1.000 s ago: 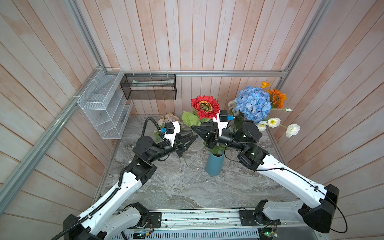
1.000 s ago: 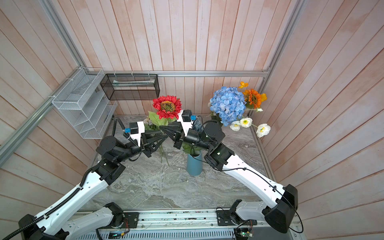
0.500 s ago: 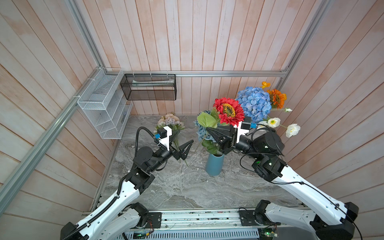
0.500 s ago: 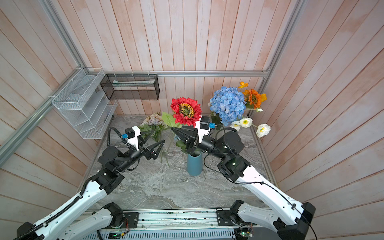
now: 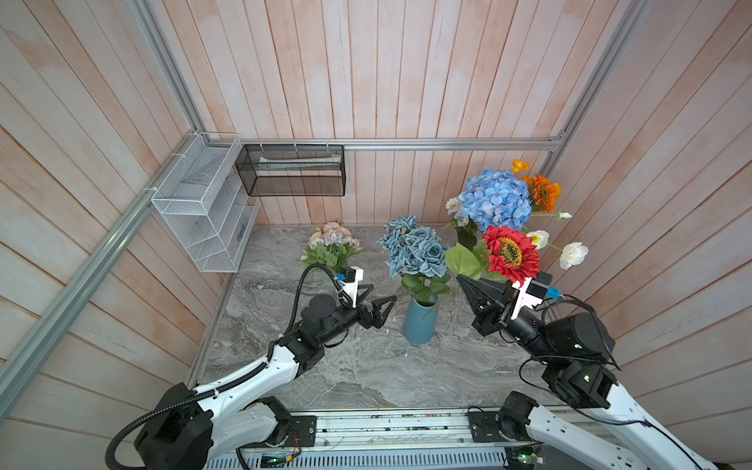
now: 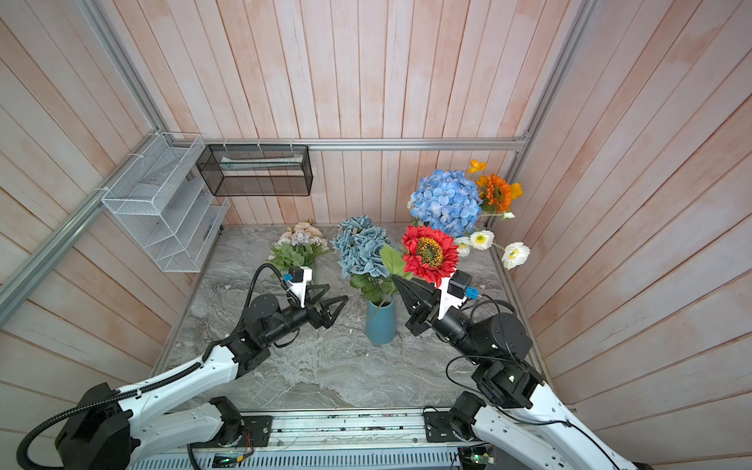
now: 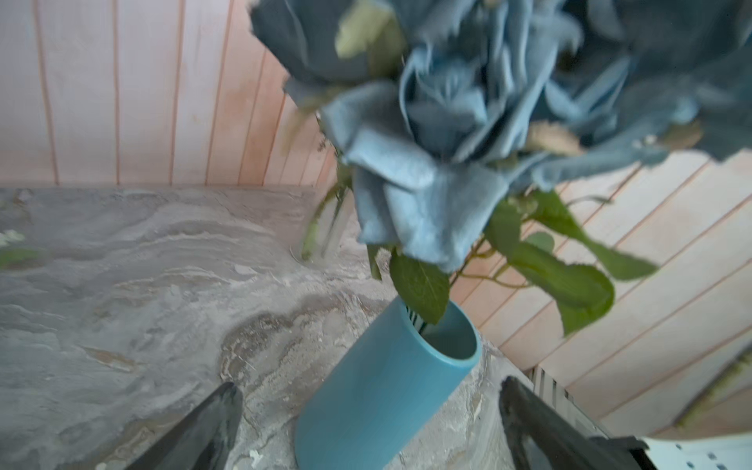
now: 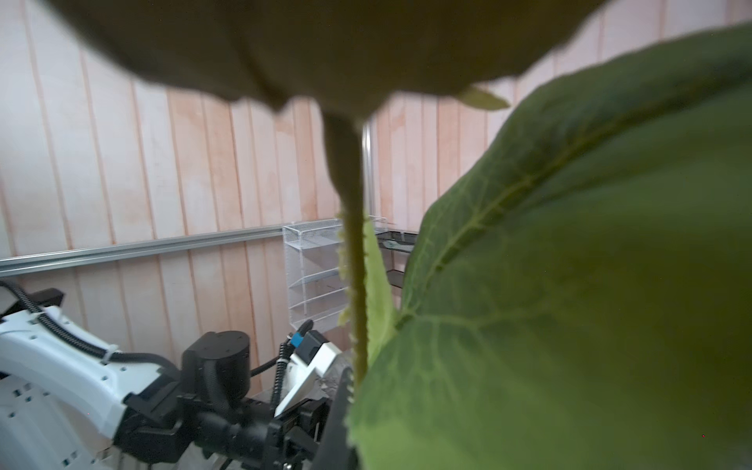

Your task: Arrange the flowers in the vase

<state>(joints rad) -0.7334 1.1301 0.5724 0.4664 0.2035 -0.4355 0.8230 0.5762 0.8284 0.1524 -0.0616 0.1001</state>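
The right hand [image 5: 462, 280] is clenched on the stem [image 8: 358, 285] of the red sunflower [image 5: 510, 254], holding it up just right of the teal vase [image 5: 421, 321], with the bloom in front of the blue hydrangea [image 5: 496, 199] in both top views. The left hand [image 5: 382, 294] hangs released and empty left of the vase, whose only filling is the dusty blue roses [image 5: 413, 248]. The mouth still has room. If the stem's lower end, which I cannot trace, comes in off-centre, it could strike the rim and tip the vase on the table [image 5: 366, 378]. The broad leaf [image 8: 569, 285] could snag the roses and drag them out, and a thin stem may twist in the pinch. A second ago both hands met at the flower left of the vase. Since then the left has let go and drawn back, and the right has carried the bloom across.
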